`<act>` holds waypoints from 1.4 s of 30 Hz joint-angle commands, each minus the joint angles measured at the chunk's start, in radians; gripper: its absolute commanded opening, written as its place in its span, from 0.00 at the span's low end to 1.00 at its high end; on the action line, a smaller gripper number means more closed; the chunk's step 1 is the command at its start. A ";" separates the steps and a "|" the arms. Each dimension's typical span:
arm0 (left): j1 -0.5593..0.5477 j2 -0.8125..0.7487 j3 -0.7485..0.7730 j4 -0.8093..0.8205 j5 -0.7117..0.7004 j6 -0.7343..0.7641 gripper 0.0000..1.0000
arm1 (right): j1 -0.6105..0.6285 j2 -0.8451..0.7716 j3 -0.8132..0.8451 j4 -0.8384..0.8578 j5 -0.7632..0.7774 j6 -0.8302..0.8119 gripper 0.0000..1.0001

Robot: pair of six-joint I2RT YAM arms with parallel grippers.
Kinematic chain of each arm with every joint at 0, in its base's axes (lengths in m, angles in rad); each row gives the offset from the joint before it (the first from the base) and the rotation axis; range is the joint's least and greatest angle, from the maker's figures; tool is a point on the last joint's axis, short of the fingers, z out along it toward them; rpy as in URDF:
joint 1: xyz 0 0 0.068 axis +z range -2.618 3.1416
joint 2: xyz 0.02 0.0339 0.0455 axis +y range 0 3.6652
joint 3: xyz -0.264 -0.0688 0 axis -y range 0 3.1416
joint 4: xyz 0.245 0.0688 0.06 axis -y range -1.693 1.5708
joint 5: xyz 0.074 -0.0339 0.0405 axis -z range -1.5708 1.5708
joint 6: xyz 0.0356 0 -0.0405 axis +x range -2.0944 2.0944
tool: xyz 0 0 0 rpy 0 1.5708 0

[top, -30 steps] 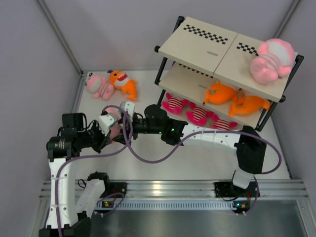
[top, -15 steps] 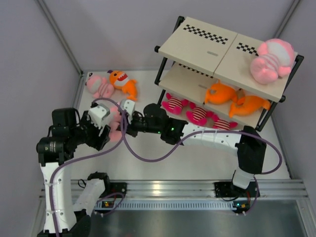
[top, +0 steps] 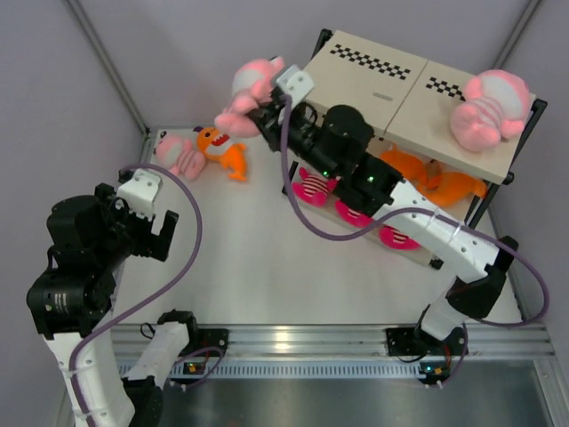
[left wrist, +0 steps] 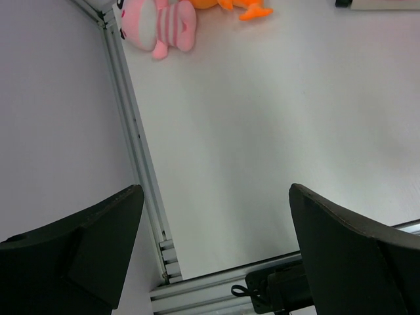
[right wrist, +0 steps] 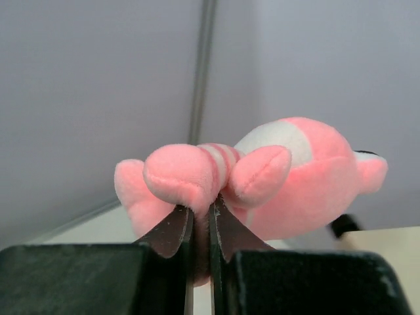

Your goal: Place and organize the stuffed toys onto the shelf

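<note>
My right hand [right wrist: 200,226] is clamped on a thin fold of the pale-pink striped plush [top: 249,89]. I hold it high in the upper middle of the overhead view, just left of the shelf's top board [top: 373,84]. Smooth bare beige board lies to its right. The plush is soft, fuzzy and rounded, its long axis across my fingers. My left hand [left wrist: 216,223] is spread apart, empty, above the bench [top: 267,267]. It is the nearer one to the second pink plush [top: 178,153] and orange fish [top: 227,151] at upper left.

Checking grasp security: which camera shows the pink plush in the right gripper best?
The right wrist view: the right gripper is shut on the pink plush, pinching it close up. The top external view shows it small, aloft beside the shelf. The left wrist view misses it.
</note>
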 commanded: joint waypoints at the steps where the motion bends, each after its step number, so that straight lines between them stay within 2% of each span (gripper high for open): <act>1: -0.006 0.014 -0.007 -0.054 -0.023 -0.010 0.98 | -0.061 -0.061 0.117 0.039 0.144 -0.061 0.00; 6: -0.007 0.009 -0.061 -0.053 0.017 -0.002 0.98 | -0.178 -0.114 0.104 0.109 0.295 -0.075 0.00; 12: -0.007 0.000 -0.081 -0.053 0.034 0.004 0.98 | -0.322 -0.226 -0.062 0.129 0.395 0.000 0.00; 17: -0.007 -0.002 -0.086 -0.054 0.050 0.004 0.98 | -0.428 -0.295 -0.200 0.098 0.369 0.138 0.00; 25: -0.007 -0.002 -0.086 -0.053 0.055 0.004 0.98 | -0.459 -0.372 -0.326 0.081 0.366 0.208 0.01; 30: -0.007 0.000 -0.121 -0.053 0.066 0.007 0.98 | -0.465 -0.418 -0.359 0.044 0.341 0.247 0.20; 32: -0.007 -0.002 -0.136 -0.051 0.073 0.009 0.99 | -0.465 -0.433 -0.366 0.035 0.327 0.262 0.24; 35: -0.007 -0.009 -0.156 -0.053 0.087 0.009 0.99 | -0.465 -0.456 -0.347 -0.025 0.282 0.276 0.38; 36: -0.006 -0.011 -0.159 -0.053 0.090 0.007 0.98 | -0.465 -0.461 -0.338 -0.049 0.272 0.282 0.46; 42: -0.007 -0.020 -0.182 -0.053 0.098 0.004 0.98 | -0.465 -0.507 -0.309 -0.101 0.260 0.302 0.78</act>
